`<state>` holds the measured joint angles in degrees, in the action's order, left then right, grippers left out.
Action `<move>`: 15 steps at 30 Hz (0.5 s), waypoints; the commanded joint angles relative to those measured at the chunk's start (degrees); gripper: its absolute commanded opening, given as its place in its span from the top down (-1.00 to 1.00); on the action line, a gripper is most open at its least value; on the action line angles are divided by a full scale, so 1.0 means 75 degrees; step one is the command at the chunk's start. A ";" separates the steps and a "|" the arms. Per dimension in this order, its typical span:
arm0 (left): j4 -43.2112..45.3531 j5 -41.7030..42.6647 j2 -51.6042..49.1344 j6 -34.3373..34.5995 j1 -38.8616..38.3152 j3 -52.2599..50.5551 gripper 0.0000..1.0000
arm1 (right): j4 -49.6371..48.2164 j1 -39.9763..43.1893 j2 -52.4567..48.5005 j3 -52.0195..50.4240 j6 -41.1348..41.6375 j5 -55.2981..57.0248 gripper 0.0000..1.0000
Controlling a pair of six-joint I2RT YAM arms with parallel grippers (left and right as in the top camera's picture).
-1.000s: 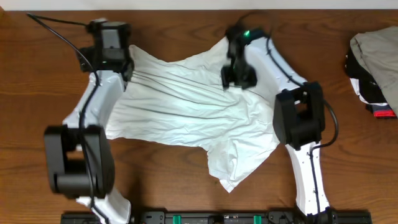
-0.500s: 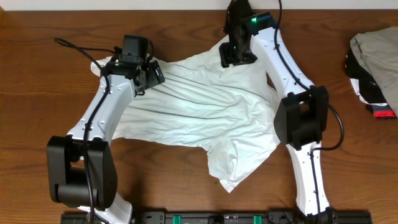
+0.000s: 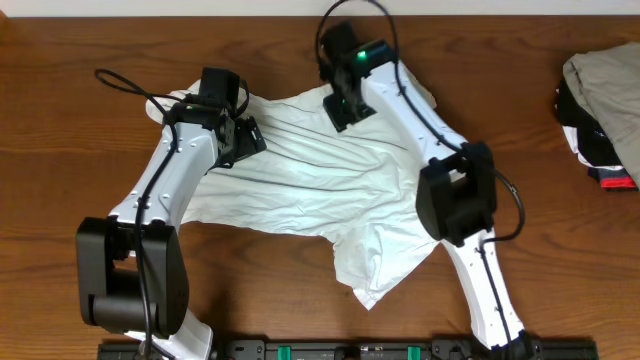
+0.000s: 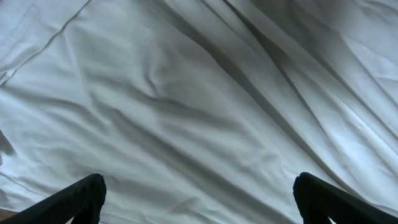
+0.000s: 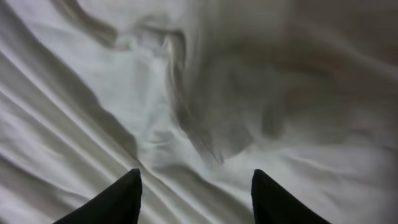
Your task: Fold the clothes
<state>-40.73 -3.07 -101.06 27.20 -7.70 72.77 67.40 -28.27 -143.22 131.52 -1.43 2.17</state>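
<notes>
**Shirt's laid out, both tools up at the far edge: our read on why**

From overhead, the white T-shirt (image 3: 320,190) lies spread across the middle of the counter (image 3: 520,60). It's wrinkly, and one lobe sags toward the near edge. No print is showing from here. The left tool (image 3: 243,137) sits over the shirt's far-left part and the right tool (image 3: 340,108) over the far middle. We figure they're there because that edge is the one to grab for flattening or for a first fold. The heap of other garments (image 3: 603,100) is well apart at the right edge, out of the way and not our business.

In the left wrist view, the two fingers (image 4: 74,198) peek in at the bottom corners, spread wide, with nothing pinched. Below them it's all cloth, with long creases running diagonally. We can't tell whether the tips touch it.

In the right wrist view, the fingers (image 5: 118,200) are also apart and gripping nothing. A puckered knot of fabric sits just ahead of them, which looks to us like the handiest spot to pinch.

Our guess is that the folding proper hasn't started, since the shirt isn't flat enough yet.
</notes>
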 commanded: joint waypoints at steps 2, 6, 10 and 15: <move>-0.0052 0.0038 -0.0073 0.0073 -0.0006 -0.0050 -0.96 | -0.0020 -0.0073 -0.0219 -0.0070 -0.0539 0.0921 -0.07; -0.0052 0.0038 -0.0073 0.0073 -0.0006 -0.0050 -0.96 | -0.0105 -0.0085 -0.0297 -0.0070 -0.0682 0.0912 -0.05; -0.0055 0.0038 -0.0073 0.0073 -0.0006 -0.0050 -0.96 | -0.0274 -0.0093 -0.0519 -0.0070 -0.0743 0.0909 -0.01; -0.0052 0.0035 -0.0073 0.0073 -0.0006 -0.0050 -0.96 | -0.0326 -0.0119 -0.0702 -0.0073 -0.0743 0.0909 0.02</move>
<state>-40.75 -2.96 -101.06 27.20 -7.70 72.77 65.21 -28.64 -146.41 131.07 -5.98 7.86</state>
